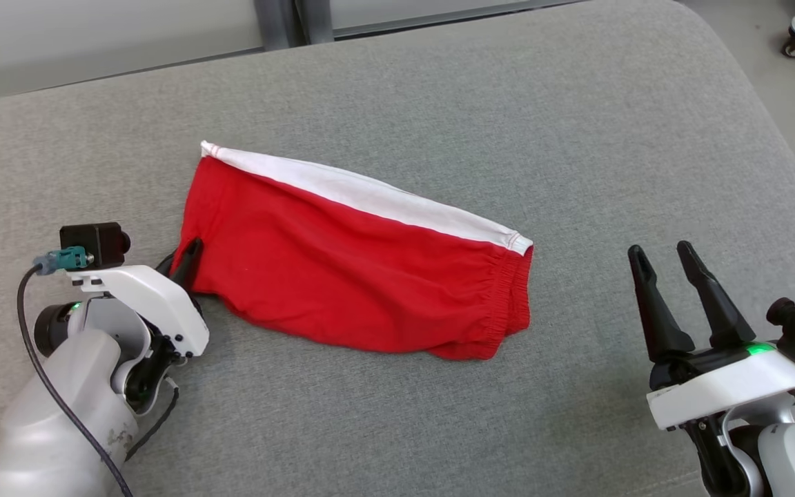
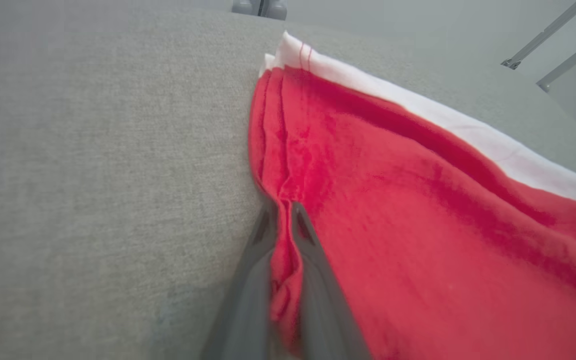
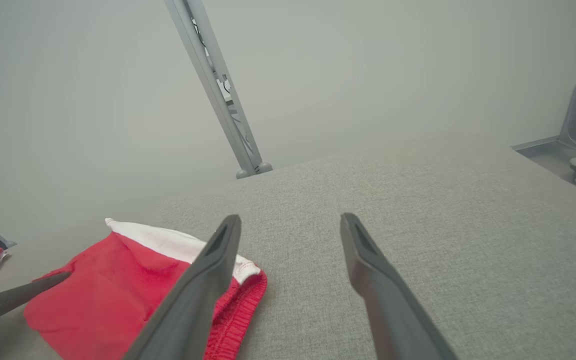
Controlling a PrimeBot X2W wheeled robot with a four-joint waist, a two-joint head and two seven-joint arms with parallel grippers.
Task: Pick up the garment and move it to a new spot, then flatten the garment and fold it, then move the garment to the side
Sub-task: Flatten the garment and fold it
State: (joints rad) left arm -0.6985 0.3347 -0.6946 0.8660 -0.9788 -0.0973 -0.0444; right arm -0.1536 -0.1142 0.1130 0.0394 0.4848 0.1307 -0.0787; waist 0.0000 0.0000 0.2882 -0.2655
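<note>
Your left gripper (image 2: 283, 210) is pinching the left edge of the red garment (image 1: 349, 276), which is lying on the gray cushion (image 1: 577, 138); your right gripper (image 1: 661, 250) is hovering spread, well apart.

Right gripper (image 3: 290, 220) hangs wide open above the grey cushion (image 3: 443, 225), near the red shorts (image 3: 108, 285). Left gripper (image 3: 55, 279) touches the shorts' left edge. Metal post (image 3: 218, 90) behind the shorts.

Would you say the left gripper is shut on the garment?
Shut: on the left gripper, the jaws pinch a ridge of the garment.
</note>
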